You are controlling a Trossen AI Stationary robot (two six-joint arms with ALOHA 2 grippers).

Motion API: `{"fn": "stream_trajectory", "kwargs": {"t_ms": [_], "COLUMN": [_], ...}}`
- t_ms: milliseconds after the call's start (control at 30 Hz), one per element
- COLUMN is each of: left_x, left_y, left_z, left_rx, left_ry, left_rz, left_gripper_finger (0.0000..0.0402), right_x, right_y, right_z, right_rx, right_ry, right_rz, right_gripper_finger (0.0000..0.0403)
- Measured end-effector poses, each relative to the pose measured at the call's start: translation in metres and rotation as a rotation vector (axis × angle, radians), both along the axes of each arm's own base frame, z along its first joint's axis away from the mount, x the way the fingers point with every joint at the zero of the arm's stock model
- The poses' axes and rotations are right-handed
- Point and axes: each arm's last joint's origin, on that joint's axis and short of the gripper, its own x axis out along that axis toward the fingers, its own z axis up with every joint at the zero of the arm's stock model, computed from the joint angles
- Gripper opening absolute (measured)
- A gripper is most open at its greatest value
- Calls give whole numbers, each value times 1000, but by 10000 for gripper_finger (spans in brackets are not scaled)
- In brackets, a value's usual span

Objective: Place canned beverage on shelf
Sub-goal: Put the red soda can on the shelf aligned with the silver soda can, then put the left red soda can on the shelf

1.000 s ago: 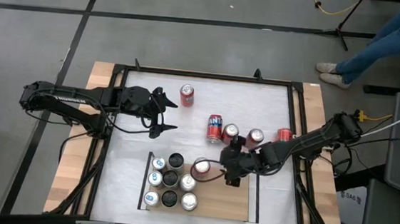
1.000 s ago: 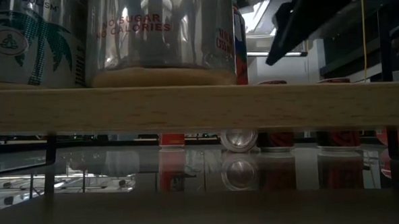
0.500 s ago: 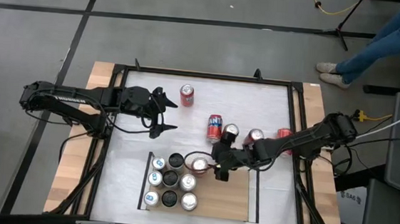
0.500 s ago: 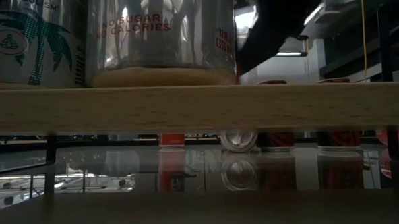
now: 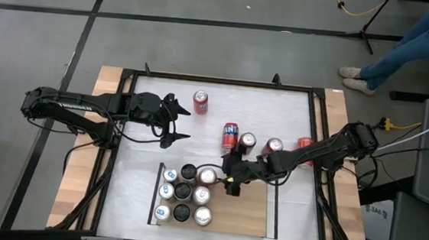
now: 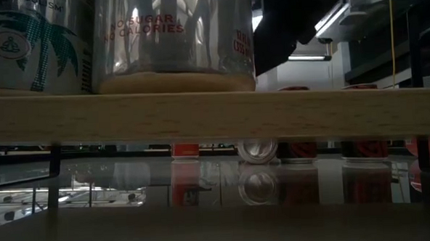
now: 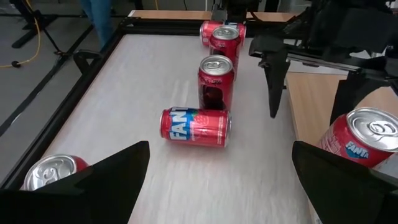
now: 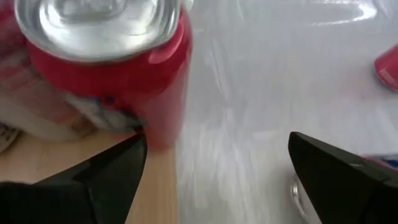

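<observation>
A red can (image 5: 208, 176) stands upright on the light-wood shelf (image 5: 238, 214), near its far edge and next to several cans (image 5: 182, 194) grouped at the shelf's left end. It also shows in the right wrist view (image 8: 106, 62) and the left wrist view (image 7: 367, 137). My right gripper (image 5: 229, 180) is open just right of the red can (image 8: 217, 162). My left gripper (image 5: 180, 121) is open and empty over the table's far left part (image 7: 221, 186). My right gripper has one finger's tip (image 8: 130, 143) against the red can's lower side wall (image 8: 163, 127); the other finger (image 8: 336, 174) stands well apart from it. The fingers come from the table's right, slanting down. The can stands upright on the shelf.
Loose red cans stand on the white table beyond the shelf (image 5: 200, 101), (image 5: 247, 142), (image 5: 274, 146), and two lie on their sides (image 5: 231, 137). The shelf's black rails run along its short sides (image 5: 276, 209). The shelf's right half is bare wood. A person's legs (image 5: 412, 43) show beyond the table.
My right gripper has moved toward the table's left, along the shelf's far edge. The red can has slid a little left with it, upright, up beside the group of cans.
</observation>
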Motion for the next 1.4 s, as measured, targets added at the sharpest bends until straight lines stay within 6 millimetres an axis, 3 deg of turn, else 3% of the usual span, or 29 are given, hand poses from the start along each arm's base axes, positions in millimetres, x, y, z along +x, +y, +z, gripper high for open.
{"fn": "stream_trajectory", "kwargs": {"t_ms": [467, 1000, 1133, 1400], "left_x": [0, 0, 0, 0], "left_y": [0, 0, 0, 0], "left_z": [0, 0, 0, 0], "left_rx": [0, -1, -19, -24], "left_ry": [-2, -2, -5, -6], "left_rz": [0, 1, 11, 13], "left_gripper_finger": [387, 387, 387, 387], "right_x": [4, -6, -12, -35], "right_y": [1, -3, -14, -63], "right_z": [4, 70, 88, 103], "right_rx": [-23, -143, -167, -140], "right_ry": [-8, 269, 319, 352], "right_rz": [21, 61, 33, -47], "right_gripper_finger": [383, 383, 383, 383]}}
